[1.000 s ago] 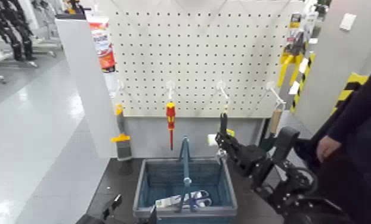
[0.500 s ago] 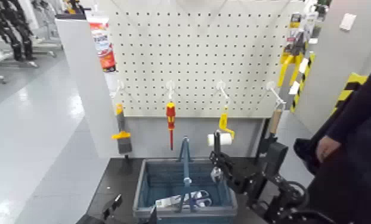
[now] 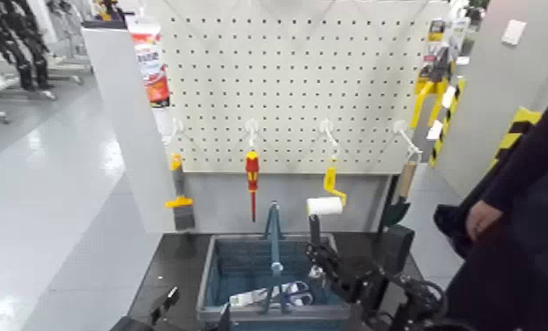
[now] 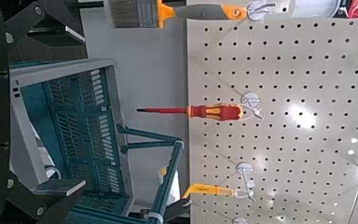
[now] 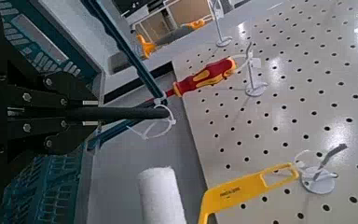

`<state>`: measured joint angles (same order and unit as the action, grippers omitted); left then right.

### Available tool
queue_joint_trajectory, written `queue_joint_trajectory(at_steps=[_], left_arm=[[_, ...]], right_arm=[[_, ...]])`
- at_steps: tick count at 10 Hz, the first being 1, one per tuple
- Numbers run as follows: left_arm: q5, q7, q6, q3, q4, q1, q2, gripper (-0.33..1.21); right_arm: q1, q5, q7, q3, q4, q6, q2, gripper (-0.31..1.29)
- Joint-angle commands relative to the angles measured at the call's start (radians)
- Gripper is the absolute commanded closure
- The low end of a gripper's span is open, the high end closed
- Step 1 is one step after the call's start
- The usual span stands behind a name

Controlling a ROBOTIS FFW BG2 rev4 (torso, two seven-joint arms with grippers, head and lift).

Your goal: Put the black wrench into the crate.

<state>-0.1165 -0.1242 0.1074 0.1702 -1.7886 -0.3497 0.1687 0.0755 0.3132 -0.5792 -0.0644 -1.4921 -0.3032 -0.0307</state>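
The right gripper [image 5: 86, 114] pinches the black wrench [image 5: 135, 113] above the crate's [image 3: 320, 312] right side; the left gripper [image 3: 195, 312] waits, spread, at the crate's near left corner.

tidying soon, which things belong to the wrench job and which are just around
Job:
- black wrench with white loop, in right gripper
- blue-grey plastic crate

Just around:
- red-and-yellow screwdriver
- orange-and-grey paintbrush
- white roller, yellow frame
- idle left gripper
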Motion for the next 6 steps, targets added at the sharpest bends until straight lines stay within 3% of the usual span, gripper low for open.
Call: queue_joint_trajectory(at_steps=[1, 2, 3, 6], left_arm=[[0.000, 0.000, -0.002, 0.000, 0.000, 0.000, 0.000, 0.21], [0.000, 0.000, -0.002, 0.002, 0.000, 0.000, 0.000, 0.21], [0.000, 0.000, -0.002, 0.002, 0.000, 0.000, 0.000, 0.21], [0.000, 0.000, 0.000, 0.002, 0.000, 0.000, 0.002, 0.21]], right_arm=[[0.004, 0.000, 0.001, 0.001, 0.036, -0.007, 0.002, 0.95], [0.004, 0.012, -0.001, 0.006, 0.046, -0.028, 0.002, 0.47], [0.004, 0.014, -0.001, 0.009, 0.049, -0.028, 0.002, 0.32], [0.001, 0.018, -0.001, 0.011, 0.038, -0.016, 0.002, 0.31]])
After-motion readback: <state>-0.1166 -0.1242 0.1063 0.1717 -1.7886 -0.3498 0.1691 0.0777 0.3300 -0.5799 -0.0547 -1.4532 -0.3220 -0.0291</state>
